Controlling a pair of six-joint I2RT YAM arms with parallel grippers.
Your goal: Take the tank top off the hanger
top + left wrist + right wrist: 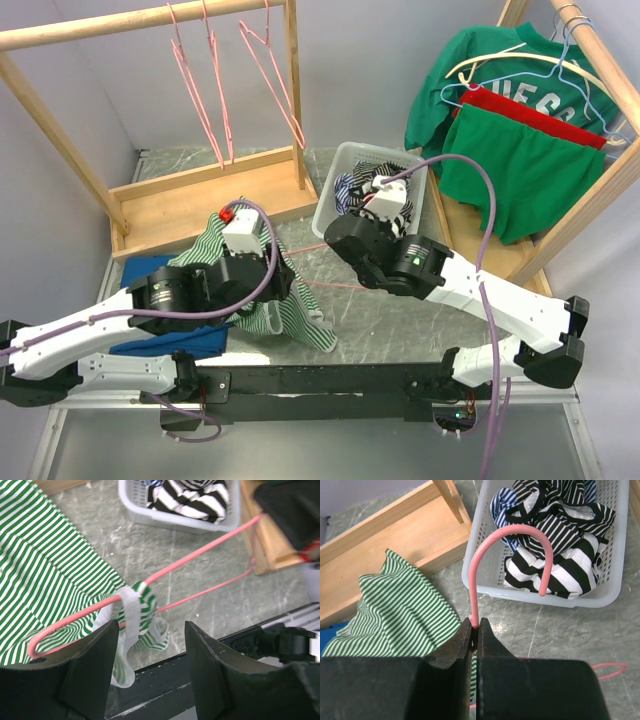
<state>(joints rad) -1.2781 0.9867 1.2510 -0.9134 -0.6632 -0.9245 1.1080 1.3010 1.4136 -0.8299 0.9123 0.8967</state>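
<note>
Two arms work over one garment on the table [165,540]. The right gripper [475,630] is clamped on the hanger [512,530], its jaws pressed together on the pink wire just below the hook. The hook curves up and over toward the basket [485,582], which holds black-and-white and blue striped clothes.

The left gripper [150,640] is spread wide and grips nothing. Seen from its wrist camera, its fingers [100,665] stand on either side of a strap [131,611].

The tank top [45,570] (green and white stripes, pale edging) is not yet off. That strap loops around one arm of the hanger, near the bend at the wire's end. The rest of the fabric lies spread on the table to the left, reaching toward the base of the wooden rack [395,555]. From the strap, the two pink wires run up and to the right, toward the right arm.

In the top view, the tank top lies bunched under and around the left wrist, with a blue cloth [150,268] beside and beneath it. Pink hangers [215,90] hang from the left rack. Green shirts [510,170] hang on a second rack at the right.
</note>
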